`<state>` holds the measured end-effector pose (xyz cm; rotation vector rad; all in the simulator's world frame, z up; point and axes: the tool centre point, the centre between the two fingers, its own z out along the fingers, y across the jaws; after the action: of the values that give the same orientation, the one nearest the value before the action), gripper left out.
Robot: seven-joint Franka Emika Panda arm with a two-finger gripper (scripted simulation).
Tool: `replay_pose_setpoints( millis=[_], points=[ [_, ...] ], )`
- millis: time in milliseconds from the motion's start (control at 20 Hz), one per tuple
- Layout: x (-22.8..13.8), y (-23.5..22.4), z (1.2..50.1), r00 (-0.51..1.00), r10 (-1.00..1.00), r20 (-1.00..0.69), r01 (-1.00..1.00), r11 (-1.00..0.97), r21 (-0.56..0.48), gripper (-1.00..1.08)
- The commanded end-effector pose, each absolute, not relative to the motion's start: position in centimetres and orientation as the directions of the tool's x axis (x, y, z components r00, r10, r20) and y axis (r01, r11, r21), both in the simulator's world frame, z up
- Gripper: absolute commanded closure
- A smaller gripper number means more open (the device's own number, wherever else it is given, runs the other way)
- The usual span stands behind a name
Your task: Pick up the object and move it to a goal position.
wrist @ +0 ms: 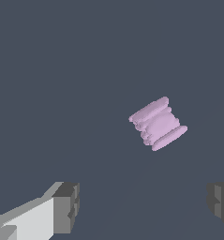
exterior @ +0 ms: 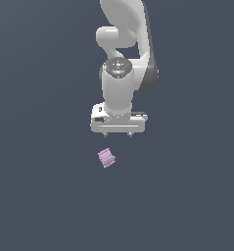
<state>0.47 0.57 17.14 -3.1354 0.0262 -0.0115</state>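
Note:
The object [exterior: 106, 158] is a small pale pink-lilac ribbed piece lying on the dark grey surface, tilted. It also shows in the wrist view [wrist: 158, 123]. My white gripper [exterior: 117, 134] hangs above it, a little toward the exterior view's right, not touching it. In the wrist view the gripper [wrist: 144, 206] is open, its two dark fingertips [wrist: 66, 206] wide apart with nothing between them. The object lies apart from the fingers, beyond the gap.
The dark grey surface [exterior: 45, 196] spreads flat all around. The white arm [exterior: 123, 49] rises behind the gripper.

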Motion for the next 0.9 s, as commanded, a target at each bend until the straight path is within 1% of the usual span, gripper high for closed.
replay_pose_setpoints(
  millis=[0,450,850],
  points=[
    [0.5,0.6,17.1,1.0,-0.017,0.007,-0.017,-1.0,-0.006,-0.92],
    [1.1,0.2,18.8,0.999,-0.046,0.027,-0.046,-0.999,0.003,-0.92],
    [1.3,0.0,18.4,0.999,-0.022,0.025,-0.022,-1.0,0.005,-0.92]
  ],
)
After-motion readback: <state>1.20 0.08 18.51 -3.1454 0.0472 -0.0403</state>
